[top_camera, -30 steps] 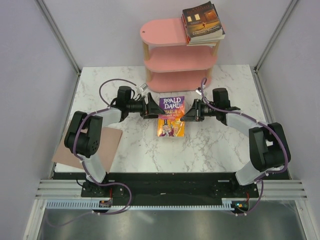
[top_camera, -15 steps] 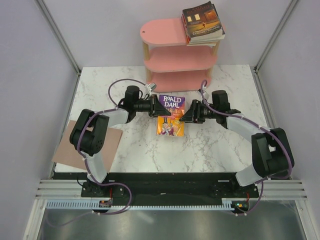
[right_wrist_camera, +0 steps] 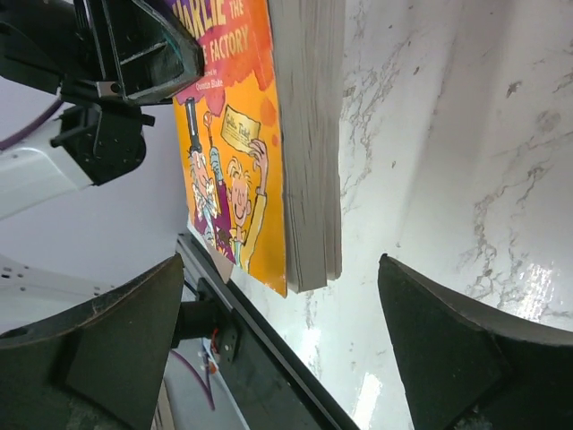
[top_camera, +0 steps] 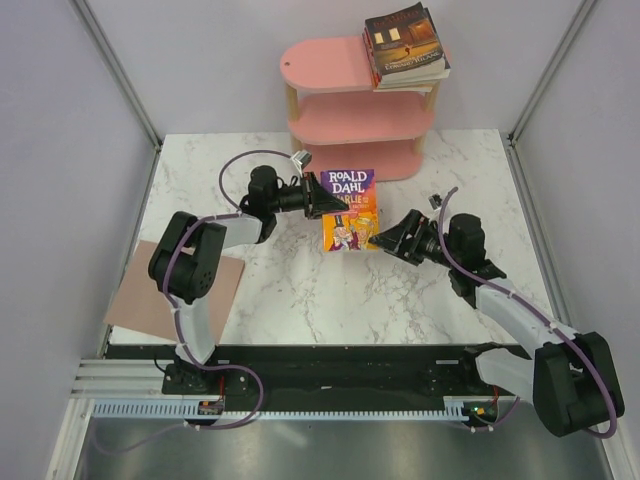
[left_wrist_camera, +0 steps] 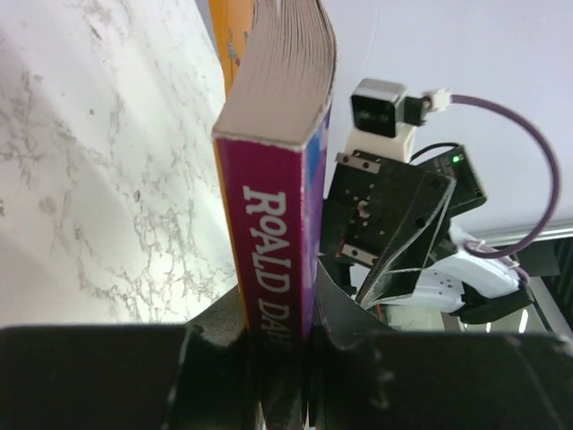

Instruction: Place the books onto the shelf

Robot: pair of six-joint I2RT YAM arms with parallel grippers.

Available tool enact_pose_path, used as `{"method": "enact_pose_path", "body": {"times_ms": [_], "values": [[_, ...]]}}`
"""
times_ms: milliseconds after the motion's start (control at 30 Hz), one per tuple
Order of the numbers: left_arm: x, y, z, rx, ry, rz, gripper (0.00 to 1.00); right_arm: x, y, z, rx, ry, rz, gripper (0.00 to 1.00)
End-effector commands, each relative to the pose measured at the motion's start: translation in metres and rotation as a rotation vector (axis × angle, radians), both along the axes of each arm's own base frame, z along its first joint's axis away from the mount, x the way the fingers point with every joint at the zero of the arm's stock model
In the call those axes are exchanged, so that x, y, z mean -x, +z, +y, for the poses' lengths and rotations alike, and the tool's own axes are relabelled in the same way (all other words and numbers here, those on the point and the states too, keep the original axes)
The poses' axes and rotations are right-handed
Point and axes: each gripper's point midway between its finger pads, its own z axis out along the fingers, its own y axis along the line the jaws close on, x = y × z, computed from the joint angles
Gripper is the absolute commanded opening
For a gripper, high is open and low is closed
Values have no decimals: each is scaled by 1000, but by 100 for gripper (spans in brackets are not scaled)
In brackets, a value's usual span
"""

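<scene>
Left gripper [top_camera: 320, 199] pinched tight on the spine of the purple-and-yellow Roald Dahl book [top_camera: 349, 210]. The book is tilted with its cover toward the overhead camera, just in front of the bottom board of the pink shelf [top_camera: 330, 62]; whether its lower edge touches the marble table [top_camera: 300, 290] is unclear from any view. Right gripper [top_camera: 385, 238] spread wide and holding nothing, near the book's page edge but apart from it; a stack of books [top_camera: 405, 45] lies on the right end of the shelf's top board, overhanging a little.
</scene>
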Motion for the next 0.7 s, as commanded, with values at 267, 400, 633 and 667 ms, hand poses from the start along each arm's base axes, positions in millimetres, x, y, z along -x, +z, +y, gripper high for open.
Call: {"method": "enact_pose_path", "body": {"times_ms": [267, 400, 633, 667], "values": [[-9, 45, -17, 160, -1, -48, 2, -11, 18, -6, -136, -128, -59, 89], [-13, 42, -21, 160, 10, -40, 2, -12, 24, 3, -197, -82, -75, 56], [-11, 27, -26, 146, -11, -12, 2, -9, 42, 6, -253, -54, -140, 7], [-11, 26, -25, 144, -12, -8, 6, -8, 44, 6, -253, -53, -149, 4]]}}
